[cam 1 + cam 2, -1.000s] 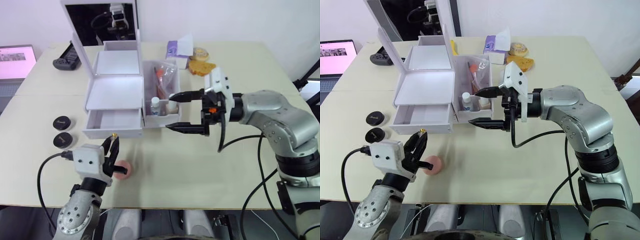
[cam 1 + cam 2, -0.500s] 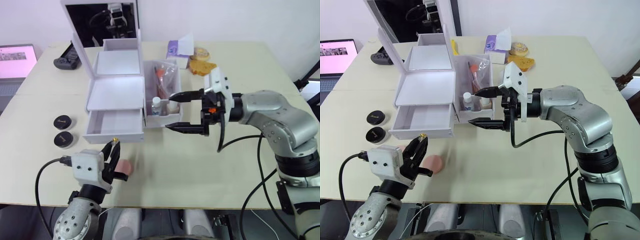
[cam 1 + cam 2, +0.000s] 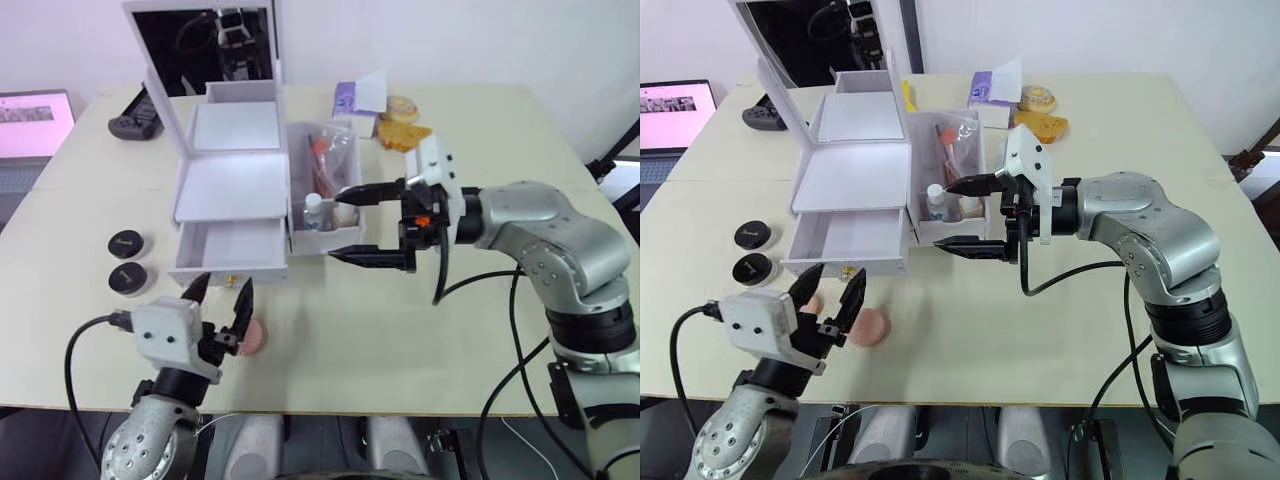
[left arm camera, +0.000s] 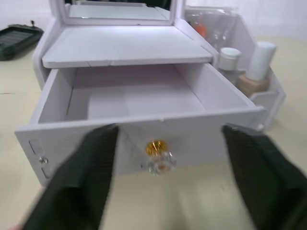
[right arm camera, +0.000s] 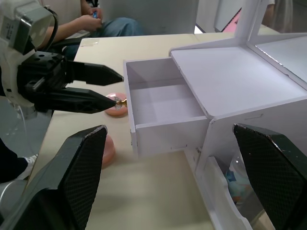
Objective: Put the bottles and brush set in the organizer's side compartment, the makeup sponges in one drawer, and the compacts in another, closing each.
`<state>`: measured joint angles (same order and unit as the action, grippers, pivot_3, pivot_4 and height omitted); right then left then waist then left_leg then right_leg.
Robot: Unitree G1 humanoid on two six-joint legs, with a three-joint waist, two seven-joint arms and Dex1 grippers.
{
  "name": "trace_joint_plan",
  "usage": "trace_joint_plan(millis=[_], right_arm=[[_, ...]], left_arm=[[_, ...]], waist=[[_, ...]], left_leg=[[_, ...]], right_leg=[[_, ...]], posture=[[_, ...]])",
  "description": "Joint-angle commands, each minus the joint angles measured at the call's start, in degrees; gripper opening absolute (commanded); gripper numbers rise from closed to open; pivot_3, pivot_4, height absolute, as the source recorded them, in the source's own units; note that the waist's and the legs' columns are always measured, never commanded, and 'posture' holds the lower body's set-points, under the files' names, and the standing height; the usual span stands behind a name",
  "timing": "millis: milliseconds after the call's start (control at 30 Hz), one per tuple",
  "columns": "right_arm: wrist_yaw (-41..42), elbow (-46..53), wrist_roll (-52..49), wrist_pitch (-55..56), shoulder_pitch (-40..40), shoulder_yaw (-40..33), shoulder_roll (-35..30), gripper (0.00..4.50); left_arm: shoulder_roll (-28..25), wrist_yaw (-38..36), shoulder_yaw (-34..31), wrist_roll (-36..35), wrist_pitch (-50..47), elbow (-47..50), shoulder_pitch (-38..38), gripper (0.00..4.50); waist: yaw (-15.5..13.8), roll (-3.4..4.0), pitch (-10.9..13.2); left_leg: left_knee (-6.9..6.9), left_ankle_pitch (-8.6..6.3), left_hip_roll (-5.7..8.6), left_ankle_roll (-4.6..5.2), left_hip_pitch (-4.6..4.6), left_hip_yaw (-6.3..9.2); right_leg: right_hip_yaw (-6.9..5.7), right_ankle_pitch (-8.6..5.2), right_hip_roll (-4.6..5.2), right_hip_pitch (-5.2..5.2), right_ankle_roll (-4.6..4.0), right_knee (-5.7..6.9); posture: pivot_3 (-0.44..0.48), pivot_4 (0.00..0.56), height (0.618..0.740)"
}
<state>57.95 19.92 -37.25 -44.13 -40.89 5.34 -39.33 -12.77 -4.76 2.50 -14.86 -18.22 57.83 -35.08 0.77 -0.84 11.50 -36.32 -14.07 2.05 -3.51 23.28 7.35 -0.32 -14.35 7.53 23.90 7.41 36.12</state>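
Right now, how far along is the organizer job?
Done: bottles and brush set sit in the side compartment. In hand: nothing; the left end effector is open in front of the pulled-out, empty drawer. Left: pink makeup sponges and black compacts are on the table, and no drawer is filled or closed.

We are seeing the white plastic organizer's lower drawer (image 3: 231, 247) standing pulled out and unblocked from above. Our left claw (image 3: 221, 301), fingers spread, is crowding the pink round sponges (image 3: 866, 326) on the tabletop (image 3: 400, 330).
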Motion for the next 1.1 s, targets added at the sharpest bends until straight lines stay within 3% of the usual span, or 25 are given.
trace_joint_plan(millis=[33,200,300,367,433,533,633,867,1100], right_arm=[[1.6,0.1,-0.3,1.4,-1.4,-1.2,-0.7,4.50],[4.9,-2.8,1.0,4.3,-0.2,-2.6,-3.3,4.50],[7.1,-5.4,2.3,7.9,1.4,-4.6,-5.9,4.50],[9.6,-8.1,2.6,10.0,3.2,-7.1,-8.5,4.50],[11.2,-11.8,5.1,15.1,6.3,-9.9,-11.3,4.50],[10.3,-15.2,5.7,19.6,10.2,-14.8,-11.8,4.50],[9.5,-16.6,6.1,21.8,13.3,-17.3,-11.5,4.50],[8.8,-23.7,8.3,27.7,18.9,-21.6,-11.9,4.50],[9.1,-30.4,9.9,34.5,24.5,-24.7,-11.3,4.50]], left_arm=[[-1.5,-2.2,-1.7,-4.7,8.8,2.2,-7.6,4.44],[-5.5,-9.9,-5.3,-11.1,19.4,2.2,-19.2,4.44],[-7.1,-15.7,-12.1,-14.3,22.6,0.2,-22.4,4.44],[-7.1,-17.8,-21.9,-21.8,24.9,-7.2,-20.7,4.44],[-11.4,-25.5,-32.2,-26.6,26.9,-19.1,-17.4,4.44],[-18.8,-34.6,-42.3,-35.4,22.9,-31.7,-12.5,4.44],[-24.8,-41.0,-48.3,-41.4,17.6,-41.7,-7.4,4.44],[-41.1,-52.0,-55.3,-41.1,7.8,-59.9,5.2,4.44],[-47.1,-60.0,-51.1,-34.8,5.2,-67.7,15.9,4.44]], waist=[[-0.1,0.00,0.0],[-0.4,0.00,0.0],[-0.4,-0.01,0.0],[-0.4,0.01,0.0],[-0.4,0.06,0.0],[-0.2,0.04,-0.1],[0.2,0.05,-0.1],[0.0,-0.02,-0.1],[0.6,0.09,-0.1]], left_leg=[[0.00,0.00,0.00,0.00,0.01,0.00],[-0.05,0.00,0.00,0.00,0.03,-0.04],[-0.11,0.00,0.00,0.00,0.05,-0.07],[-0.10,-0.01,0.00,0.00,0.06,-0.11],[-0.04,0.00,-0.01,0.01,0.04,-0.11],[-0.03,0.00,-0.13,0.02,0.01,-0.10],[-0.13,0.00,-0.17,0.02,-0.01,-0.13],[-0.02,0.00,-0.61,0.01,-0.49,-0.24],[0.25,-0.01,-0.87,0.01,-0.96,-0.58]], right_leg=[[0.00,-0.06,0.00,0.01,-0.10,-0.01],[0.00,-0.08,0.04,-0.03,-0.20,-0.04],[0.00,-0.08,0.04,-0.04,-0.22,-0.06],[0.00,-0.08,0.05,-0.03,-0.22,-0.08],[-0.01,-0.09,0.04,0.00,-0.21,-0.06],[-0.05,-0.08,-0.12,0.02,-0.23,0.01],[-0.03,-0.02,-0.14,-0.06,-0.27,0.00],[0.02,0.05,-0.54,-0.39,-0.42,0.00],[0.26,0.10,-0.74,-0.52,-0.53,-0.01]], posture=[[0.000,0.150,0.740],[0.000,0.150,0.740],[0.000,0.150,0.740],[0.000,0.150,0.740],[0.000,0.150,0.740],[0.000,0.150,0.740],[0.000,0.150,0.740],[0.000,0.150,0.740],[0.000,0.150,0.740]])
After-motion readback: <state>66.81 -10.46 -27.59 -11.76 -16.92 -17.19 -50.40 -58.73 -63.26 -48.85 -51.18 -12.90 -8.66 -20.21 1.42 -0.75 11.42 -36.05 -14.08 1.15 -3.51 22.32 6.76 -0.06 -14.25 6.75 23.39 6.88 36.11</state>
